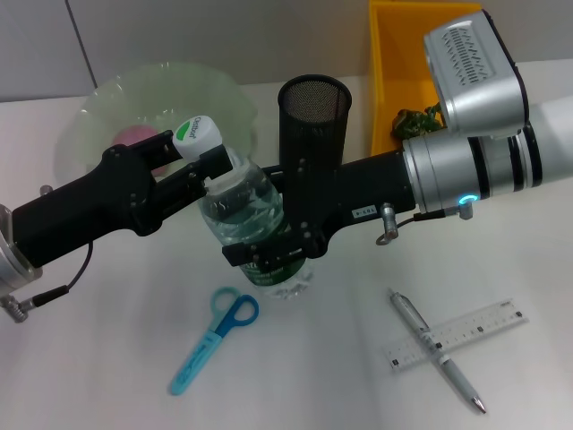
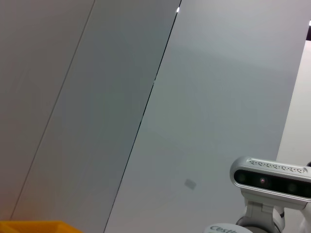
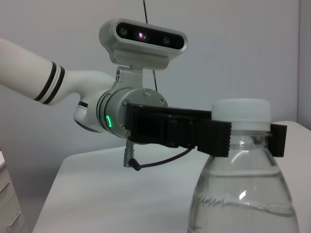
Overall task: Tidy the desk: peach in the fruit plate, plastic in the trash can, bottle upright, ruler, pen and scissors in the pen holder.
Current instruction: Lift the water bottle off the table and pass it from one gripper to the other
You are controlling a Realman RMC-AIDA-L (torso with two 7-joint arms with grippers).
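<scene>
While both arms crowd the bottle (image 1: 255, 219), we take that clear, ribbed plastic bottle as our landmark; it is held in the air above mid-desk with a white cap, water inside and a dark green label low down.

Nearest to us, in front of the bottle, lie the blue plastic scissors (image 1: 213, 338), flat, handles toward the bottle. To the right of them, farther from the bottle, a silver pen (image 1: 436, 349) lies crossed over a pale flat ruler (image 1: 461, 333), touching it.

At the bottle itself, the right gripper (image 1: 285, 253) has its black fingers clamped around the lower body, over the label. The left gripper (image 1: 222, 170) has its black serrated fingers closed about the neck, just under the cap; the right wrist view shows this clearly (image 3: 248, 141).

Just behind the bottle, slightly right, stands the black mesh pen holder (image 1: 314, 116), a round cylinder. Behind-left of the bottle sits the translucent green fruit plate (image 1: 107, 112), wavy-rimmed, with the pink peach (image 1: 139, 136) in it, partly hidden by the left arm. Behind-right, the yellow trash can (image 1: 394, 63), a boxy bin, holds something greenish, which we cannot identify.
</scene>
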